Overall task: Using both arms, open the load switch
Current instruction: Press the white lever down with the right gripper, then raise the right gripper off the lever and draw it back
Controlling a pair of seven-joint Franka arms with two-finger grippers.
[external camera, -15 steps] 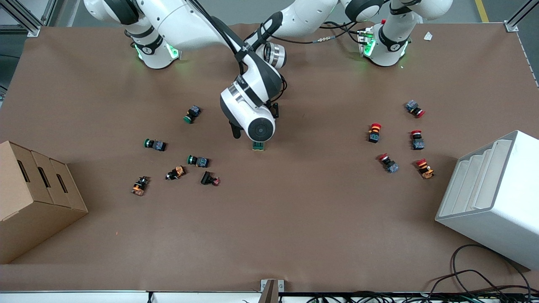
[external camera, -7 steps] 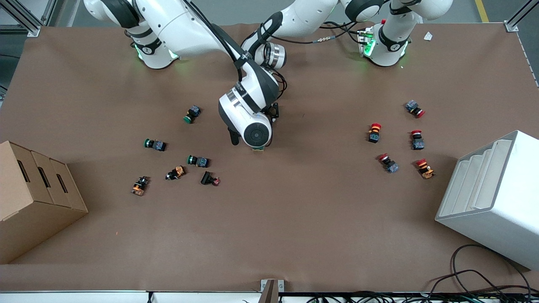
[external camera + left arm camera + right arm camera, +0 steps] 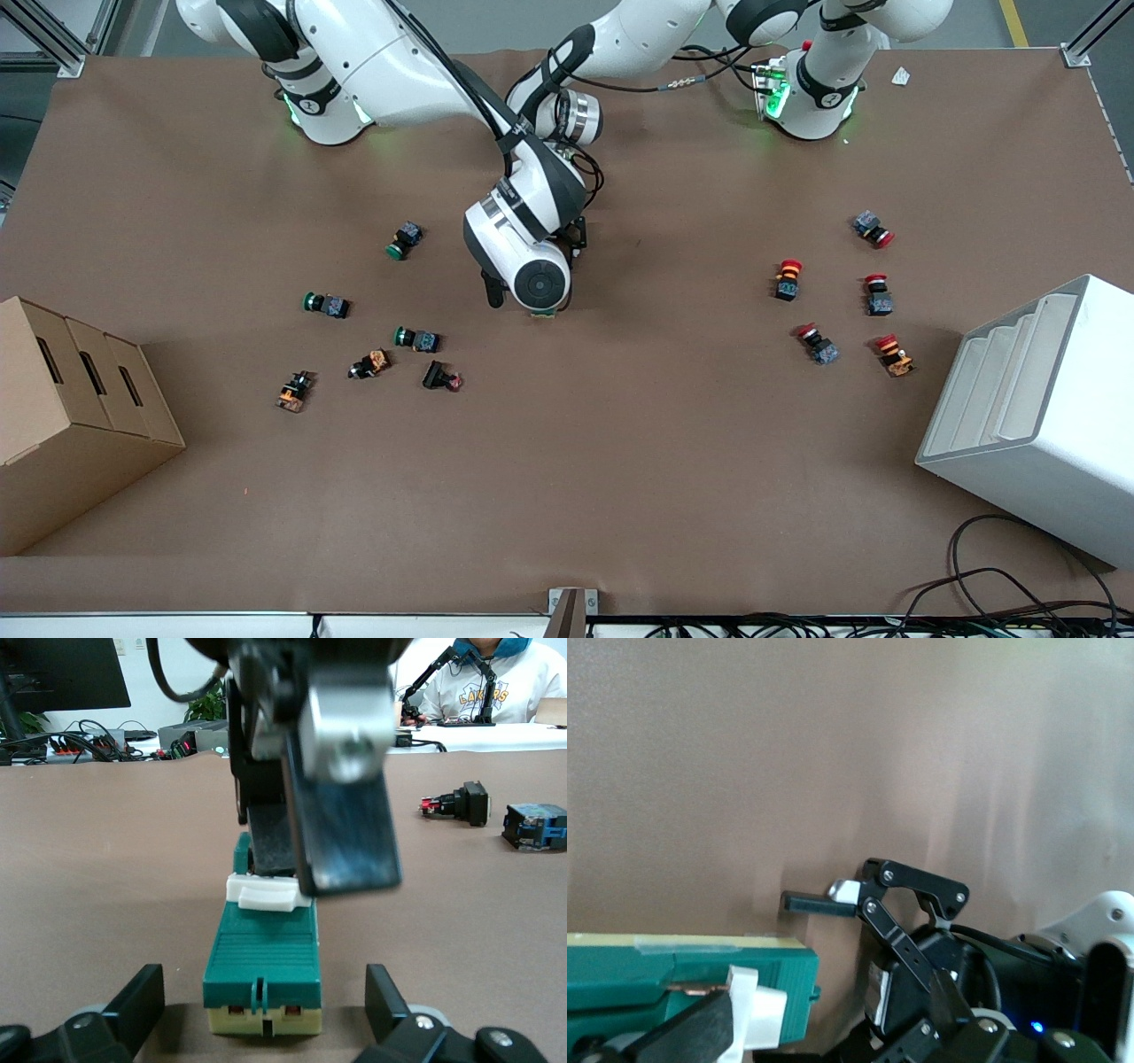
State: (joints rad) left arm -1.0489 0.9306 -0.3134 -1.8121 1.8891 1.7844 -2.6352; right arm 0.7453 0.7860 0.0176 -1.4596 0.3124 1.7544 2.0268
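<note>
While the load switch (image 3: 263, 966) lies flat at the table's middle, the left gripper (image 3: 263, 1028) straddles its cream end with fingers spread, apparently ready to steady it. Directly over the switch, the right gripper (image 3: 323, 828) touches the white tab (image 3: 267, 892), probably to lever it; it is open, not clenched.

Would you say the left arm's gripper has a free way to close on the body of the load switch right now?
Probably yes. The left gripper is open with a finger on each side of the load switch, nothing between. The right gripper is at the white tab end only, clear of the body.
</note>
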